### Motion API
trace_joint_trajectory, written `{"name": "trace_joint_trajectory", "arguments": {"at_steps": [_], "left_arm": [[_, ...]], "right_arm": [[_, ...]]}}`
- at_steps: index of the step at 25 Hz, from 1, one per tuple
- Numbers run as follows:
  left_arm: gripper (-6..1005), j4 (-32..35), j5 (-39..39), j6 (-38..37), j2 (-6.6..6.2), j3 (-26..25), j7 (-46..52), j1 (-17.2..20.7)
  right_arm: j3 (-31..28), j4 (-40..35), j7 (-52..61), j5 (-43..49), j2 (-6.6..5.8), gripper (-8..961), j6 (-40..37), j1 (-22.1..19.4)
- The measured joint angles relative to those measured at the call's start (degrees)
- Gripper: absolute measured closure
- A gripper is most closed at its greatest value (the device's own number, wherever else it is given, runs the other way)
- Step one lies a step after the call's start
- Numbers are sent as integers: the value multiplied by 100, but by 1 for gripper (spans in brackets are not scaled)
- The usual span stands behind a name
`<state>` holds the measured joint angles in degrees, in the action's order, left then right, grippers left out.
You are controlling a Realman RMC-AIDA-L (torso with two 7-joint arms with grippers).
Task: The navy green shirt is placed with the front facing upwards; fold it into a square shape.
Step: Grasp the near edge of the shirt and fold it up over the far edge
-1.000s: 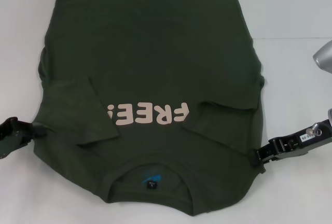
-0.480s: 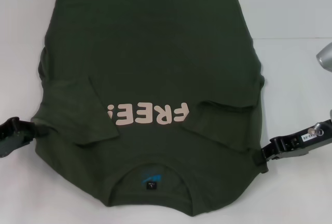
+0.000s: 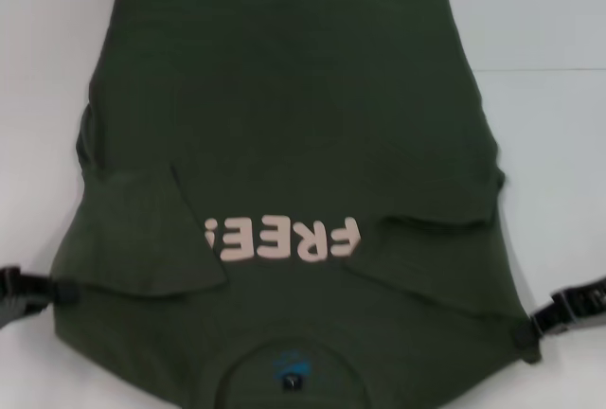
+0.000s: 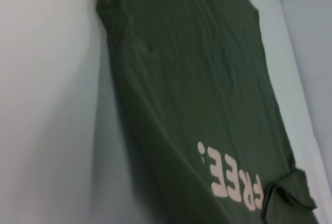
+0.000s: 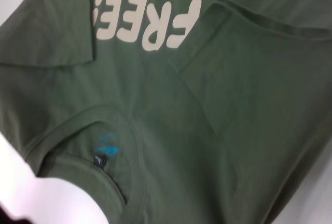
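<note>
You cannot see the whole navy green shirt (image 3: 284,134): the head view's lower edge cuts off its collar (image 3: 289,371) and near hem, so the neckline below the blue label (image 3: 292,368) is lost to you. Beside the shirt's shoulder corners, the left gripper (image 3: 59,290) and right gripper (image 3: 526,329) meet the cloth, their fingertips against the fabric, but both arms run out of the picture's sides. Their jaws stand nearly shut. The label's lettering is too small and blurred to read. Neither wrist view shows you that arm's own fingers.
</note>
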<state>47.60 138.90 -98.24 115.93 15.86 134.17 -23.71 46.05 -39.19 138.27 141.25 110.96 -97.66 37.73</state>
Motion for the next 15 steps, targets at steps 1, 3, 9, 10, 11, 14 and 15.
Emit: {"name": "trace_joint_trajectory", "arguments": {"at_steps": [1,3,9,10,11,14,15], "left_arm": [[965,48,57,-101,-1,0,-12,29],[965,145,197,-344,-6,1,-43,98],[965,231,573,-841,4,121,-111,150],[965,220,585,-869,9,172,-114,123],[965,207,579,-864,11,209,-109,76],[965,142,547,-667,4,225,-1,-180],[966,95,541,-532,-6,223,77,-294]], "right_arm": [[0,-33,-27,2,-14,918,-110,-58],[0,-48,-98,12,-31,918,-311,-161],[-21,-16,-228,12,-31,915,-523,-343],[-86,-14,-230,2,-38,915,-499,-346],[-187,-13,-231,-9,-49,915,-457,-341],[-707,-2,-198,-26,-93,913,-269,-228],[-927,14,-158,-32,-105,913,-204,-173]]}}
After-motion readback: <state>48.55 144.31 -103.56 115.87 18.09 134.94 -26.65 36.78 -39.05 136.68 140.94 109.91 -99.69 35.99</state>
